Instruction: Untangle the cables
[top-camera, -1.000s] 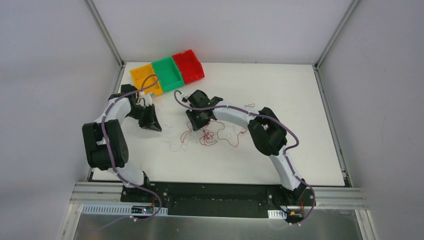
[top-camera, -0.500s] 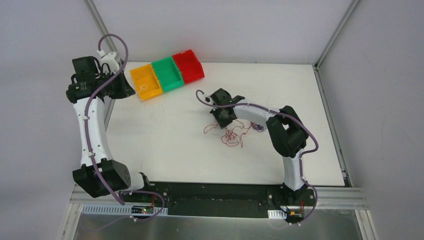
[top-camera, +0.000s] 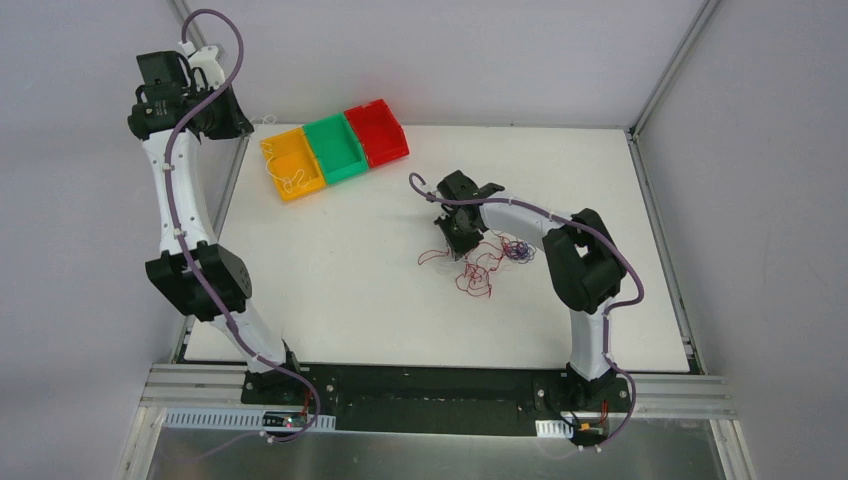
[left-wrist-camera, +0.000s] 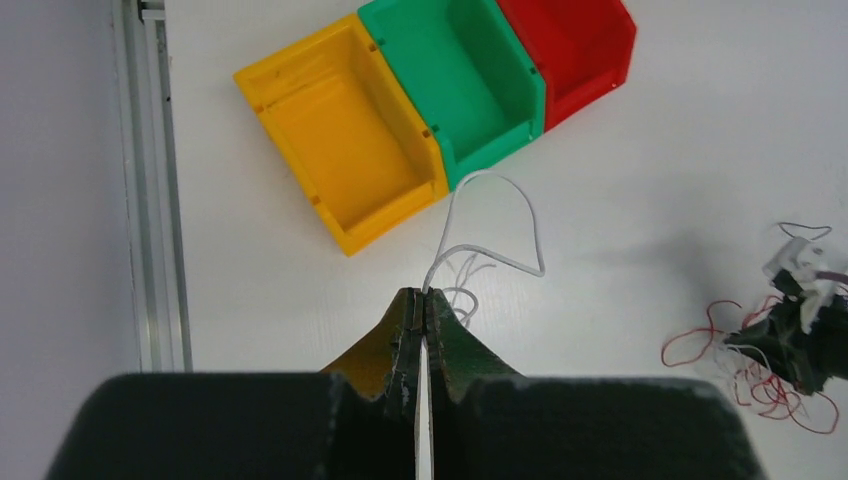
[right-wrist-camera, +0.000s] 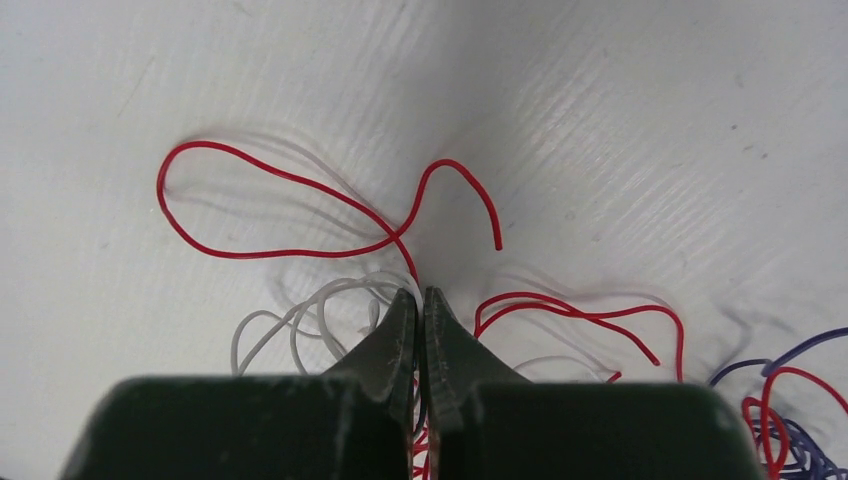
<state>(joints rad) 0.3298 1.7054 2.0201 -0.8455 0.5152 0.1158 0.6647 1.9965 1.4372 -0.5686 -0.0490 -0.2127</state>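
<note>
Far left, high above the counter (top-camera: 330, 290): left pincer (left-wrist-camera: 420, 300) clenched on a whitish cable (left-wrist-camera: 487, 176), well apart from the rest.
Whitish cable: hair-thin and springy, arched in one open loop off the tips, loose ends trailing down toward the yellow bin (left-wrist-camera: 345, 130); touching the bin or not, cannot tell.
Bins: yellow, then green bin (left-wrist-camera: 470, 70), then red bin (left-wrist-camera: 570, 40), side by side at the far left corner of the counter.
Right of centre: heap of cables (top-camera: 478, 268) flat on the counter, loops crossing over one another.
Right pincer (right-wrist-camera: 420, 297): clenched low in the heap, seemingly on the pale cable (right-wrist-camera: 280, 254), which runs straight into the tips.
Red cable: thin, curling in wide loose loops to both sides of the tips.
Pale loops (right-wrist-camera: 300, 325): just beside the tips, tucked under the red.
Purple-blue cable (top-camera: 517, 250): small tight knot of curls at the heap's right edge, crossed by red.
Done, by the look of it: one whitish strand parted from the heap.
Left to do: red, pale and purple-blue strands not yet parted, most of the job.
</note>
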